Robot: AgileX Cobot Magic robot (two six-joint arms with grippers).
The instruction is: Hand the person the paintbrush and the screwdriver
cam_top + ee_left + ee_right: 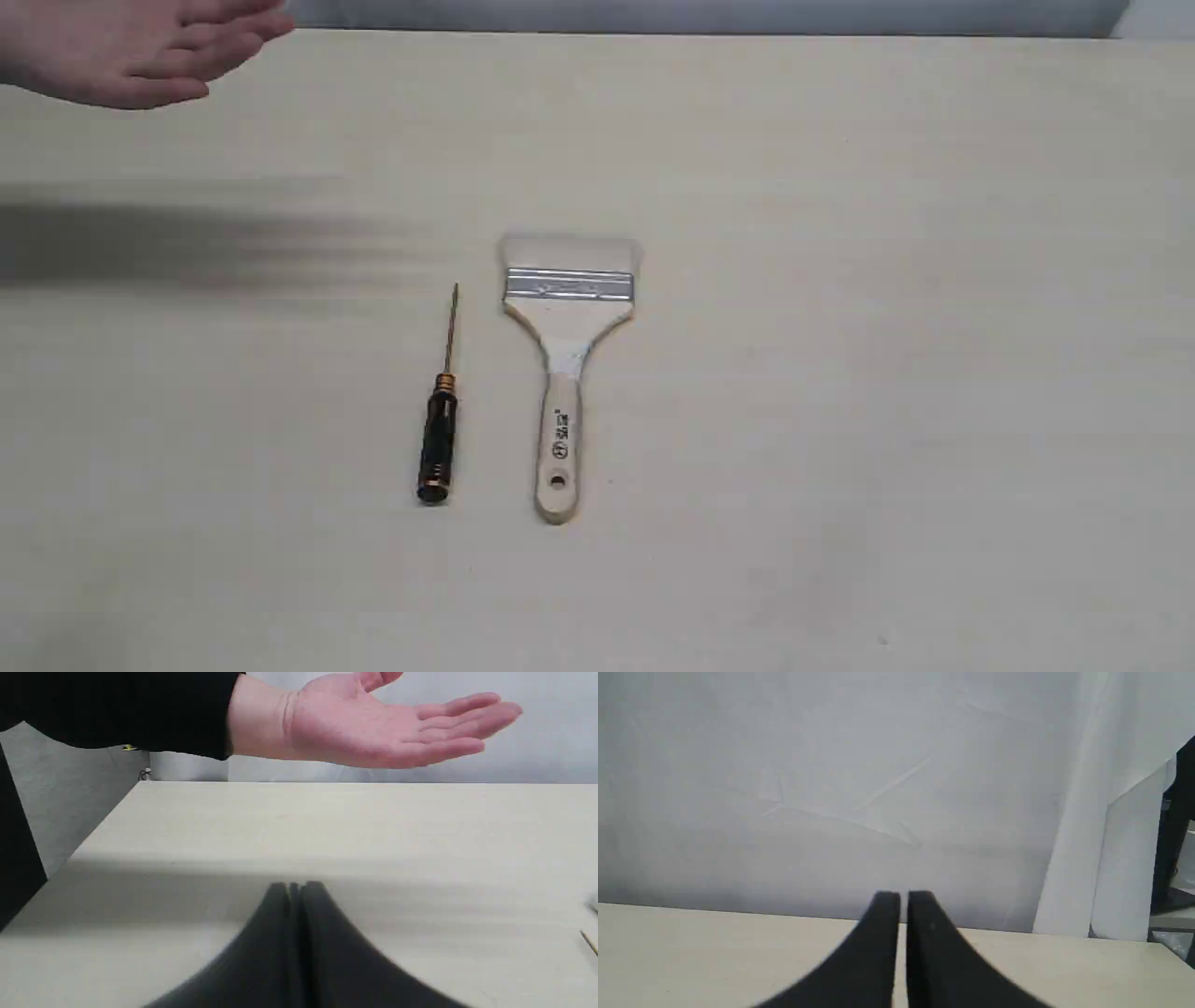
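Note:
The paintbrush (566, 373) lies flat mid-table, pale bristles toward the far edge, wooden handle toward the near edge. Just left of it lies the screwdriver (440, 425), black handle near, thin brass shaft pointing away; its shaft tip (589, 942) shows at the edge of the left wrist view. The person's open hand (140, 51) hovers palm up over the far left corner, also seen as the hand (373, 723) in the left wrist view. My left gripper (295, 887) is shut and empty above the table. My right gripper (901, 897) is shut, holding nothing. Neither gripper appears in the exterior view.
The pale wooden table (887, 373) has a far edge against a grey-white curtain (831, 788). A dark sleeve (117, 709) covers the person's forearm. A blurred shadow (187, 243) falls across the left of the table.

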